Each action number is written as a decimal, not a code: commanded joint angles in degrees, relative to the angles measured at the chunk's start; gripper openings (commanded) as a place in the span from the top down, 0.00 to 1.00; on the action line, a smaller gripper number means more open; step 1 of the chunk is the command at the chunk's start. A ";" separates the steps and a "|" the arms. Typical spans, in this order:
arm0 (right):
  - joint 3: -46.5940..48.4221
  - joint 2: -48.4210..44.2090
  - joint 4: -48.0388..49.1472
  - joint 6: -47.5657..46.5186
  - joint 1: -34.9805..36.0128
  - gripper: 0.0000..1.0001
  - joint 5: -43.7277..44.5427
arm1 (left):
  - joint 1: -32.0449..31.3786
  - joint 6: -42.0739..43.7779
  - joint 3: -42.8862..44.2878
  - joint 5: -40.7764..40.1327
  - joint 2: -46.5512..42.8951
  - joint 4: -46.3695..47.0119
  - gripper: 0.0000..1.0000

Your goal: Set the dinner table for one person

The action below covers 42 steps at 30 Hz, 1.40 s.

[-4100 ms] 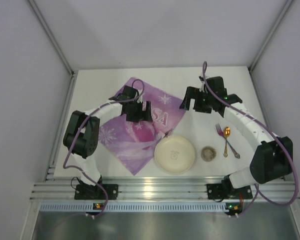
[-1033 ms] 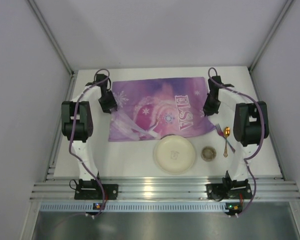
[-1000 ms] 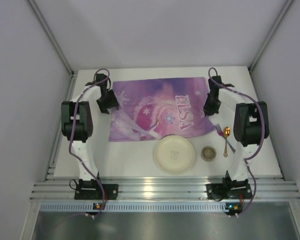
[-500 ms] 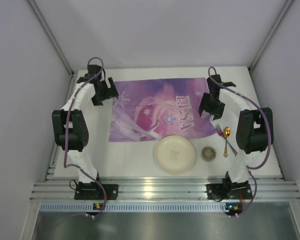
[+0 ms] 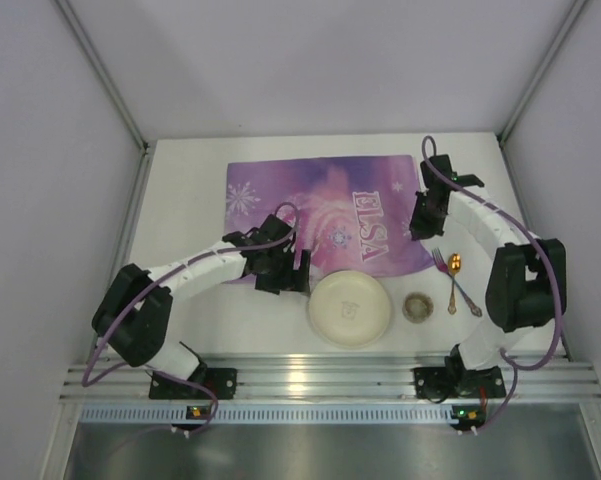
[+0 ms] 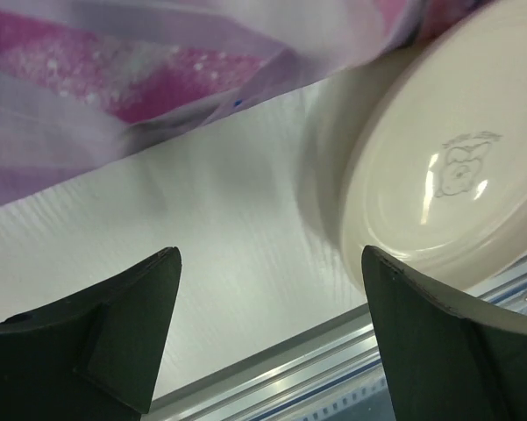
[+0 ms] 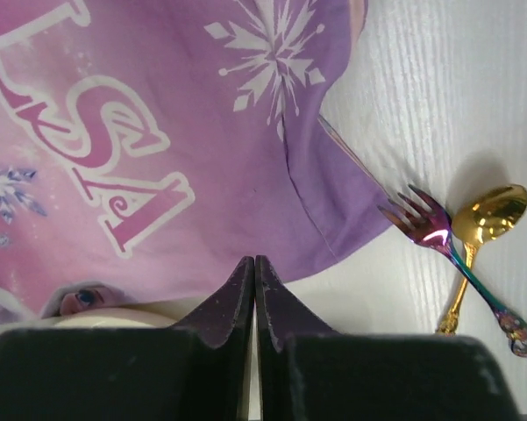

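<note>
The purple "ELSA" placemat (image 5: 320, 212) lies flat on the white dinner table (image 5: 180, 180). A cream plate (image 5: 350, 308) sits at its near edge, slightly over the mat. Right of it stand a small brown cup (image 5: 417, 306), a fork (image 5: 442, 262) and a gold spoon (image 5: 454, 276). My left gripper (image 5: 298, 272) hovers just left of the plate, open and empty; its wrist view shows the plate (image 6: 438, 175) beside the right finger and the left gripper (image 6: 269, 259) over bare table. My right gripper (image 5: 419, 228) is shut and empty over the mat's right corner, and in its own view the right gripper (image 7: 254, 260) sits left of the fork (image 7: 421, 219) and spoon (image 7: 487, 215).
An aluminium rail (image 5: 310, 380) runs along the table's near edge, also seen as the rail (image 6: 272, 377) in the left wrist view. Grey walls enclose the left, back and right. Bare tabletop (image 5: 250, 320) lies left of the plate.
The left arm has swung from the mat's far left edge down to the plate's left side, jaws open. The right gripper opened, let go of the mat and has closed again.
</note>
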 commanded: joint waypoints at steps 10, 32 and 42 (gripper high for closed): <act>-4.61 13.46 4.77 1.71 -0.29 1.00 4.92 | -3.07 -5.99 -1.18 -2.00 -4.38 3.30 0.14; -13.66 -7.10 0.98 3.47 0.59 0.46 7.29 | -3.24 -5.03 2.24 -3.41 -0.35 2.51 0.16; -16.13 2.38 5.20 2.07 -4.05 1.00 9.84 | -3.24 -4.59 3.30 -3.58 0.62 2.07 0.17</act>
